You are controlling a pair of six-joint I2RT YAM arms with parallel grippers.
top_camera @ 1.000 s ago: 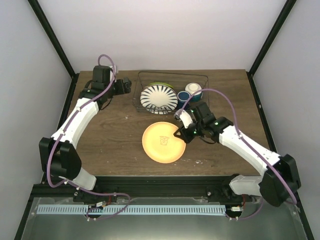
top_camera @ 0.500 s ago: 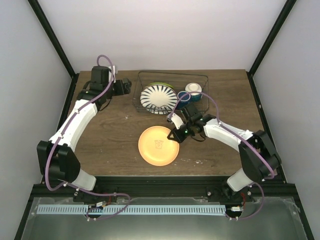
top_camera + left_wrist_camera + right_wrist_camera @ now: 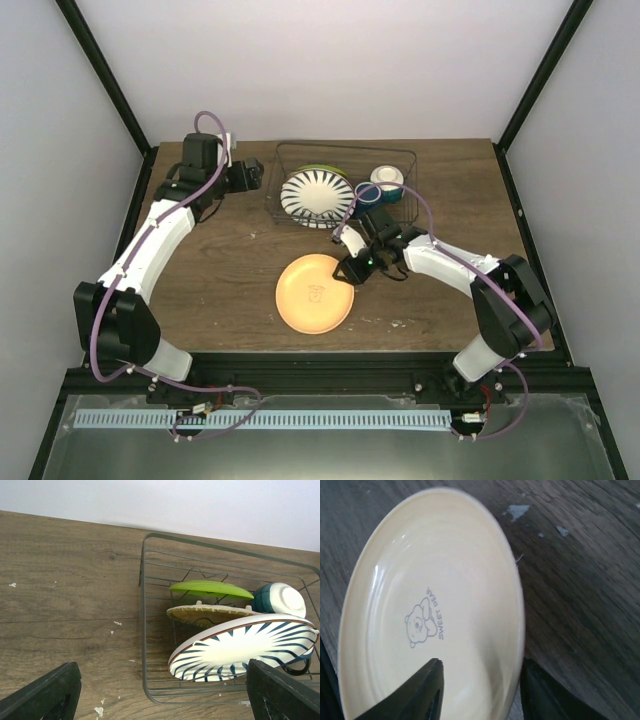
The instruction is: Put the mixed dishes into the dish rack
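The wire dish rack [image 3: 345, 147] [image 3: 142, 630] stands at the back of the table. In it lean the striped white plate [image 3: 318, 197] [image 3: 245, 647], the lime-green plate [image 3: 210, 588] and a tan ribbed dish [image 3: 210, 614]. The small white bowl [image 3: 388, 179] [image 3: 282, 599] and dark blue mug [image 3: 367, 193] sit at its right end. A pale yellow plate [image 3: 313, 293] [image 3: 435, 615] with a bear print lies on the table. My right gripper [image 3: 355, 268] [image 3: 482, 680] is open and straddles that plate's right rim. My left gripper [image 3: 250, 175] [image 3: 162, 680] hangs open just left of the rack.
White crumbs dot the wooden table [image 3: 230, 260] near the rack's left side and right of the yellow plate. Black frame posts [image 3: 110, 90] rise at the back corners, and the table's front edge runs close below the yellow plate.
My right arm has swung left and folded in, and the yellow plate has slid a little to the left and nearer the front with it. The left arm has barely moved.
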